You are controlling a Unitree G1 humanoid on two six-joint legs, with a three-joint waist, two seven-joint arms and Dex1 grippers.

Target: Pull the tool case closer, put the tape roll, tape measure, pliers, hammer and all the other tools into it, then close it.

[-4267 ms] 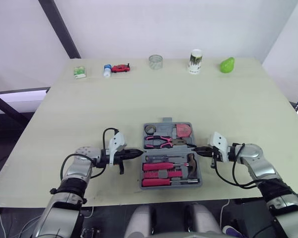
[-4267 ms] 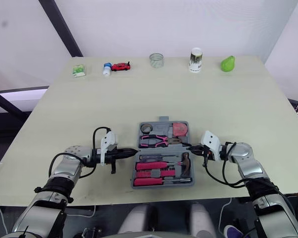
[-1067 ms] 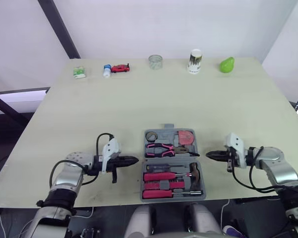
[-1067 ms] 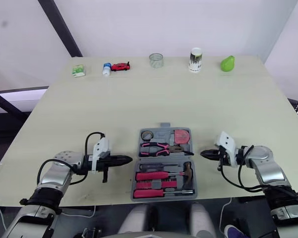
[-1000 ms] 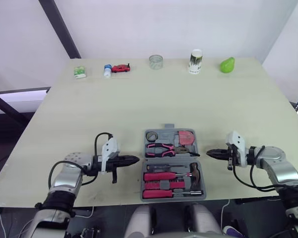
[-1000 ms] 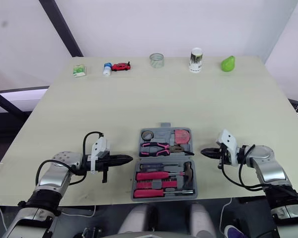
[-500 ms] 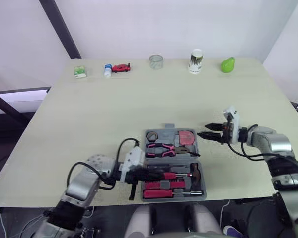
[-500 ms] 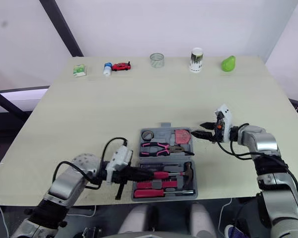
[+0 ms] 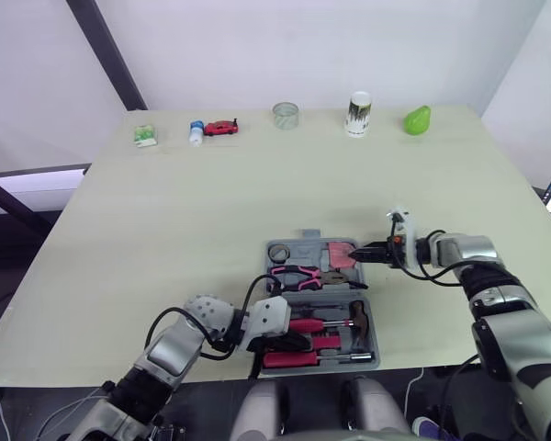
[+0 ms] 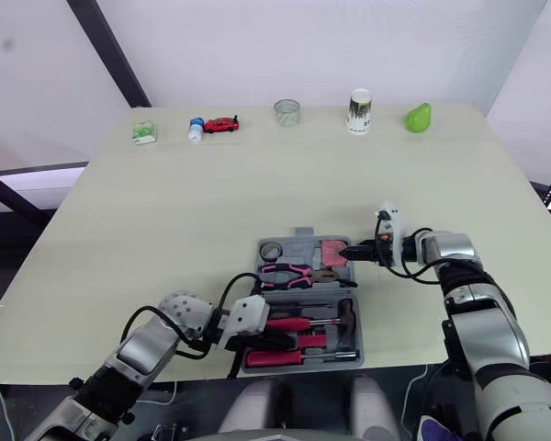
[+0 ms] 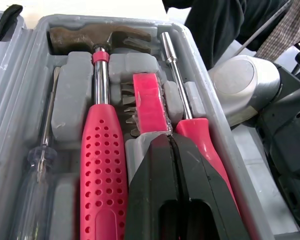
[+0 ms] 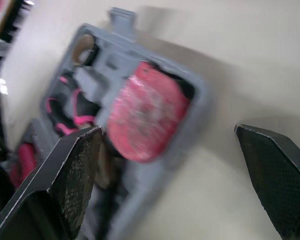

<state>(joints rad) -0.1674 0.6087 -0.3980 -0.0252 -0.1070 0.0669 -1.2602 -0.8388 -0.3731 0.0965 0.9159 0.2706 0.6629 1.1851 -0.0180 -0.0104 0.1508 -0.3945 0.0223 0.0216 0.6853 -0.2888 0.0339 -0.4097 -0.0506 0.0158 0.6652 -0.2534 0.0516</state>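
The grey tool case [image 9: 375, 323] lies open near the table's front edge. Its far half holds the tape roll [image 9: 278, 252], the pink pliers [image 9: 297, 275] and the red tape measure [image 9: 342, 254]. In the near half lie the hammer [image 11: 101, 150], a red bit holder [image 11: 147, 107] and screwdrivers [image 11: 200, 135]. My left gripper [image 11: 169, 140] is shut, with its tips resting over the bit holder in the near half. At the case's far right corner my right gripper [image 12: 167, 129] stands open, the tape measure [image 12: 147, 117] straight ahead of its fingers [image 12: 65, 175].
Along the table's far edge stand a green box [image 9: 145, 135], a small bottle [image 9: 196, 132], a red toy car [image 9: 222, 128], a glass jar [image 9: 286, 114], a white cup [image 9: 358, 114] and a green pear [image 9: 417, 119]. The case sits close to the front edge.
My left gripper swung right from beside the case to over its near half. My right gripper moved forward and left to the case's far right corner and opened.
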